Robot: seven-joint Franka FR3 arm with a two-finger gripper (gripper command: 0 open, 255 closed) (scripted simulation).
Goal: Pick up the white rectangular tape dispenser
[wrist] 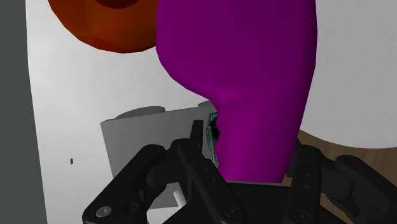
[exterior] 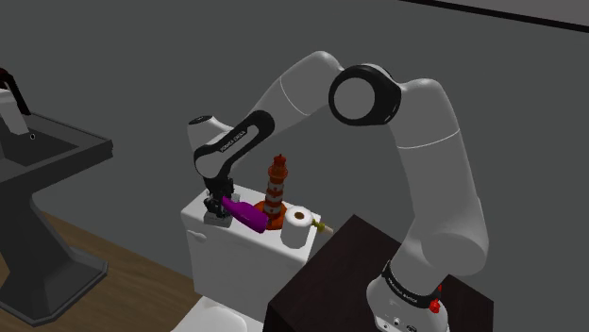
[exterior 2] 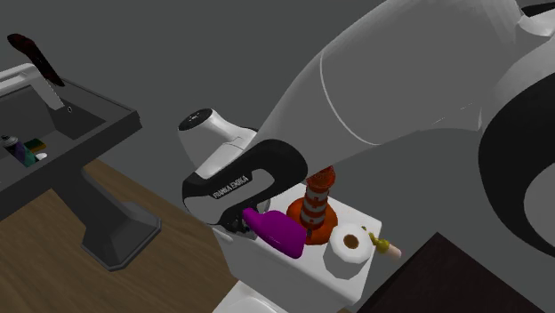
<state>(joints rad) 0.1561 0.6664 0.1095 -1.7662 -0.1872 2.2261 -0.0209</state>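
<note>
Purple bottle (wrist: 254, 83) beside pale tape dispenser (wrist: 149, 143)

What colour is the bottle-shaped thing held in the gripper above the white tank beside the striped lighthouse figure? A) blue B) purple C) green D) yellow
B: the bottle held in the gripper above the white tank next to the lighthouse figure is plainly purple.

White rectangular tank lid (exterior: 219, 229) with, grouped together: a magenta bottle-shaped object (exterior: 247, 215) held in the gripper above the lid; an orange-and-white banded lighthouse figurine (exterior: 276, 187) upright on an orange base, just behind it; a white paper roll (exterior: 298, 226) at the lid's corner, a small yellow piece (exterior: 324, 226) beside it. Dark pedestal sink (exterior: 52, 156) on brown wooden floor (exterior: 113, 257); grey wall (exterior: 142, 57) behind.
</note>
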